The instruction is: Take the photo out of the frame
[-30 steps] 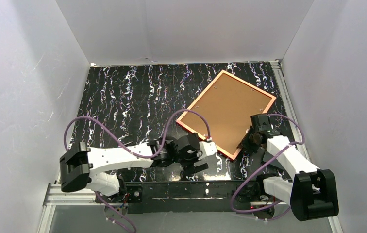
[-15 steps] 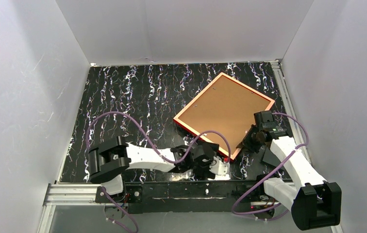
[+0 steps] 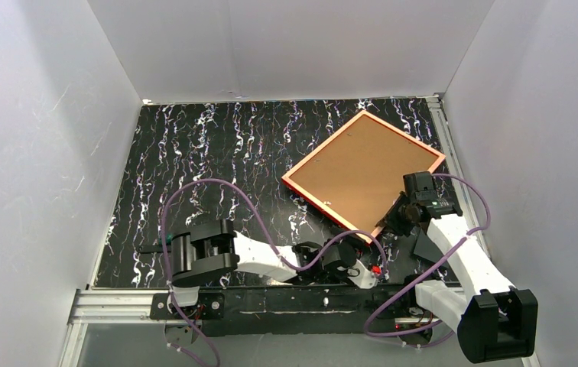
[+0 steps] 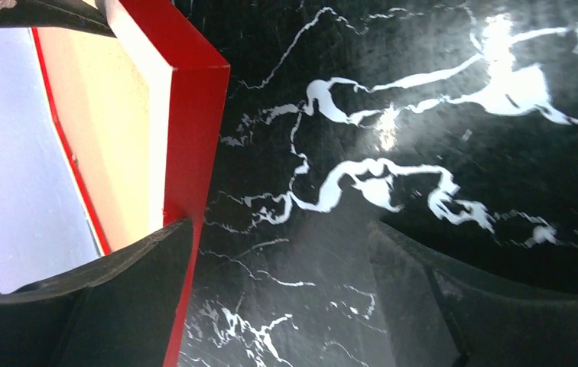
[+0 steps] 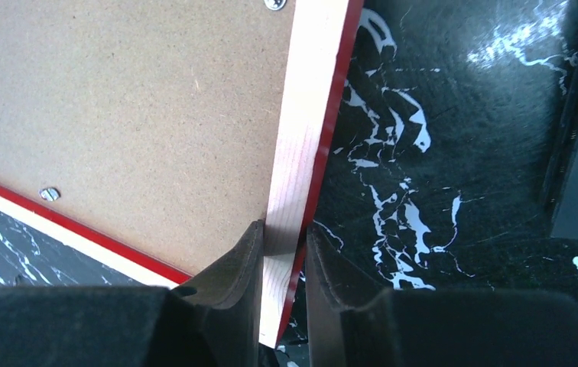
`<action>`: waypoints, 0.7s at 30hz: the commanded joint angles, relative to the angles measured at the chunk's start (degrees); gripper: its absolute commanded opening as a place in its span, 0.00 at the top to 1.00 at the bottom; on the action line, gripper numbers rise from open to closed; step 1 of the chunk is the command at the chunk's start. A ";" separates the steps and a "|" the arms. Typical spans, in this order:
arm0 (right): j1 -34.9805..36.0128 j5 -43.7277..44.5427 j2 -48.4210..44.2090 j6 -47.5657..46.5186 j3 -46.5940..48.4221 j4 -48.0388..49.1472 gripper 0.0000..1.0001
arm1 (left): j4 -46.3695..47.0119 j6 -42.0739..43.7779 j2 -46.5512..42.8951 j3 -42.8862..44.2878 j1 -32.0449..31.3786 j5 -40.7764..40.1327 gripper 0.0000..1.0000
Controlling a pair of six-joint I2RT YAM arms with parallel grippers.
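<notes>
The photo can't be seen: the frame [image 3: 326, 208] lies face down at the right rear of the table [image 3: 217, 153], only its brown backing board [image 3: 364, 170] showing. The board is matte, speckled fibreboard with small metal tabs at its edge. The rim's back is pale wood and its outer side glossy red. The frame sits skewed like a diamond, its right corner close to the right wall.

The right gripper [image 5: 284, 229] is clamped on the near right rim, fingers narrow. The left gripper [image 4: 278, 237] is low by the near corner, jaws spread wide and holding nothing. One pad is just beside the red edge, though contact is hard to judge. Bare black, white-veined marble lies to the left.
</notes>
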 commanded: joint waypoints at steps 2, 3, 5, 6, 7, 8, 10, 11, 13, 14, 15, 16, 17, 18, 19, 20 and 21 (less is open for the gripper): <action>0.89 -8.86 -2.62 1.18 2.97 -2.75 0.99 | 6.23 6.00 4.89 5.17 0.82 -3.90 0.24; 0.86 -8.99 -2.69 1.30 2.96 -2.96 0.99 | 7.10 7.07 5.71 5.73 0.83 -4.56 0.25; 0.85 -9.34 -3.08 1.40 2.76 -3.17 0.99 | 8.79 8.81 7.26 6.67 0.86 -5.96 0.25; 0.85 -9.32 -3.19 1.36 2.62 -3.24 0.99 | 9.76 9.30 7.88 7.11 1.02 -6.95 0.26; 0.85 -9.28 -3.39 1.28 2.47 -3.33 0.99 | 10.96 9.69 8.39 7.07 1.11 -7.47 0.25; 0.85 -9.10 -3.55 1.23 2.44 -3.49 0.99 | 11.88 9.68 8.40 6.91 1.20 -7.47 0.22; 0.85 -8.43 -3.73 0.93 2.64 -4.03 0.99 | 12.01 8.24 7.26 6.07 1.26 -7.14 0.15; 0.85 -8.14 -3.69 0.77 2.84 -4.21 0.99 | 12.02 6.58 6.13 5.30 1.18 -6.80 0.09; 0.85 -7.47 -3.75 0.50 2.87 -4.12 0.99 | 9.87 2.40 2.66 3.61 1.24 -5.64 0.02; 0.85 -7.20 -3.71 0.26 2.95 -4.16 0.99 | 8.95 0.55 0.68 2.22 1.25 -4.53 0.02; 0.85 -7.02 -3.58 -0.01 3.00 -4.09 0.99 | 8.08 -1.44 -1.41 0.90 1.24 -3.63 0.02; 0.85 -6.81 -3.33 -0.35 3.04 -4.00 0.99 | 6.45 -3.66 -3.35 -0.64 1.25 -3.06 0.02; 0.83 -6.53 -3.07 -0.61 3.09 -3.80 0.99 | 5.30 -4.94 -5.18 -1.83 1.21 -2.13 0.02; 0.84 -6.45 -2.75 -0.88 3.20 -3.69 0.99 | 4.40 -6.22 -7.16 -3.03 1.20 -1.16 0.02; 0.81 -6.52 -2.29 -1.29 3.41 -3.52 0.99 | 3.83 -7.44 -8.89 -4.31 1.24 -0.39 0.02; 0.85 -6.69 -1.87 -1.63 3.66 -3.55 0.99 | 3.10 -8.88 -10.87 -5.57 1.25 0.16 0.02; 0.84 -6.70 -1.51 -2.12 3.99 -3.48 0.99 | 2.60 -10.22 -12.72 -6.78 1.36 0.55 0.02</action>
